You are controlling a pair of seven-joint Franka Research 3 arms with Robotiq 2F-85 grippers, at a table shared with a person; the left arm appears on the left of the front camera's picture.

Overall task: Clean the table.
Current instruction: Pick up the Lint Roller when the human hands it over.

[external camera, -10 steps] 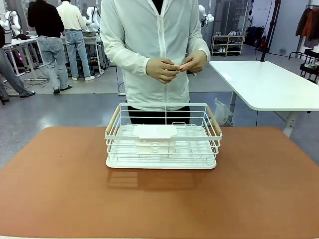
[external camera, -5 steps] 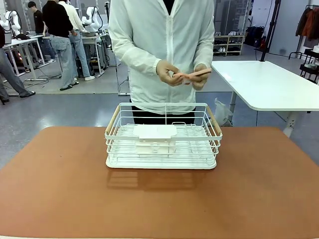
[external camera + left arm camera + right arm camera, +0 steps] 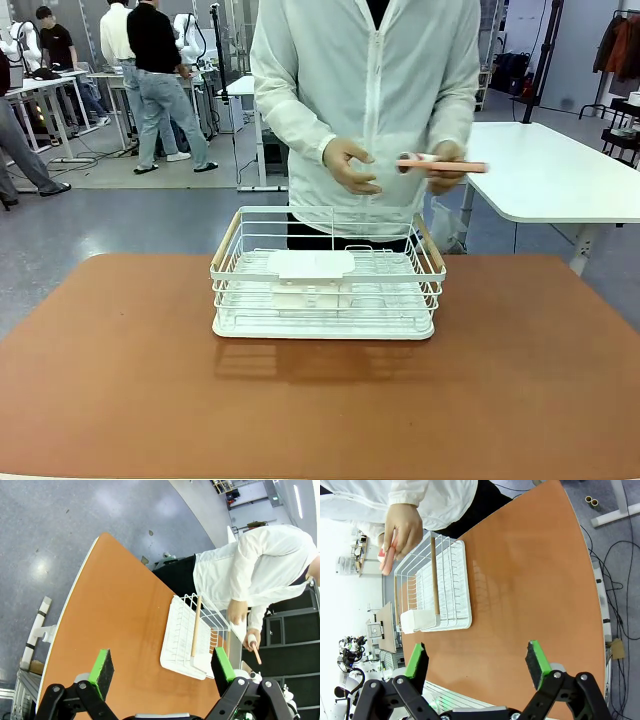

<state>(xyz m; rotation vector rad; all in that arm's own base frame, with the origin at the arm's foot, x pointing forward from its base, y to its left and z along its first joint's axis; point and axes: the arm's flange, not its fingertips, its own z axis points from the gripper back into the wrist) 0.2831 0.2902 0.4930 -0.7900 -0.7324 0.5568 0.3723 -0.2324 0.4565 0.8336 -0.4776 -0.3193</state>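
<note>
The reddish-brown table (image 3: 520, 380) spreads across the front view, with a white wire basket (image 3: 327, 272) standing at its middle toward the far side. A person in a white jacket stands behind the basket and holds a thin pink stick-like object (image 3: 445, 167) in one hand (image 3: 442, 165) above the basket's right end. My left gripper (image 3: 162, 669) hangs open high above the table (image 3: 115, 630), nothing between its green pads. Above the table (image 3: 530, 580) on the other side, my right gripper (image 3: 477, 664) also stands open and holds nothing. The basket (image 3: 192, 642) (image 3: 437, 587) lies ahead of both.
A white box-shaped insert (image 3: 310, 268) sits inside the basket. A white-topped table (image 3: 545, 170) stands behind to the right. Other people stand at benches in the far left background. Bare tabletop lies on both sides of the basket and in front of it.
The person has shifted to the right and drawn the hands apart; the pink object now sticks out sideways from one hand. The basket has not moved.
</note>
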